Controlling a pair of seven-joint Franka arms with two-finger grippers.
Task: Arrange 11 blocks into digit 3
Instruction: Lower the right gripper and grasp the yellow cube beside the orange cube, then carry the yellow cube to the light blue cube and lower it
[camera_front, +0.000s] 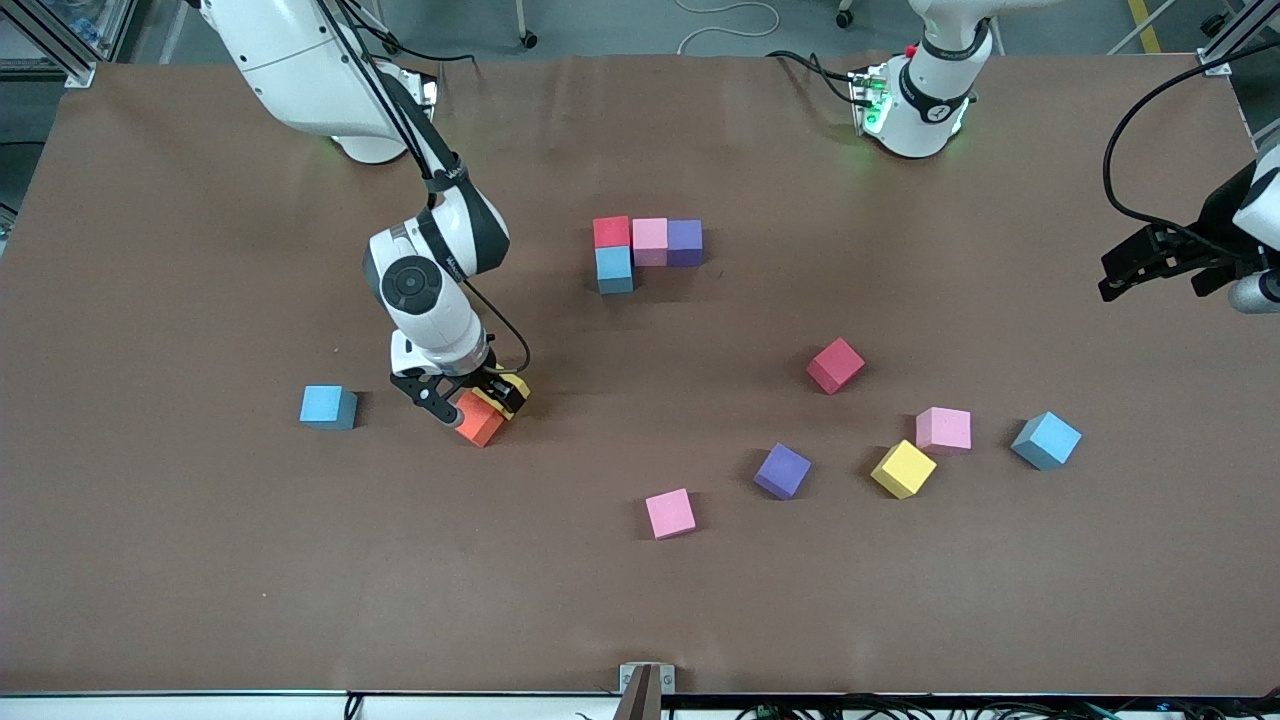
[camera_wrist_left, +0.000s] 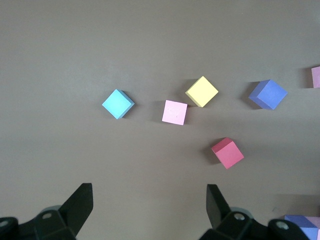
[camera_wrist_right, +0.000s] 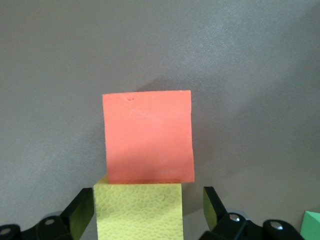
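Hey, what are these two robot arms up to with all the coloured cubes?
They are laying foam blocks out as a digit 3; so far four cubes sit joined mid-table: red, pink and purple in a row, with a blue one touching the red. The right gripper is down at the table, its fingers astride a yellow block that touches an orange block. The left gripper waits open above the table's edge at its own end. Seven more blocks lie scattered singly.

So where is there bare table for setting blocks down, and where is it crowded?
Bare: between the placed blocks and the loose pink block; along the table edge nearest the front camera. Crowded: the scatter around the yellow block; and the orange block, under the right gripper.
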